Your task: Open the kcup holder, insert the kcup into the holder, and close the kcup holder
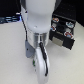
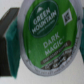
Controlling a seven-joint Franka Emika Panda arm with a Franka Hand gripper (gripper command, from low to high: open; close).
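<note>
In the exterior view you see the arm (image 1: pixel 37 30) blocking the table's middle, with the kcup holder (image 1: pixel 65 29) at the exterior view's right (gripper hidden). In the wrist view, the kcup (image 2: pixel 47 35) sits clamped between the fingers (image 2: pixel 11 37), its green lid facing you.

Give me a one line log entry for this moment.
pincer: shut on kcup | kcup holder: on exterior view's right | insert: not yet done

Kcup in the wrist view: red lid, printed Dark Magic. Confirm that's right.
Not quite. The kcup has a green lid, not a red one. It is printed Dark Magic, as the wrist view shows.
</note>
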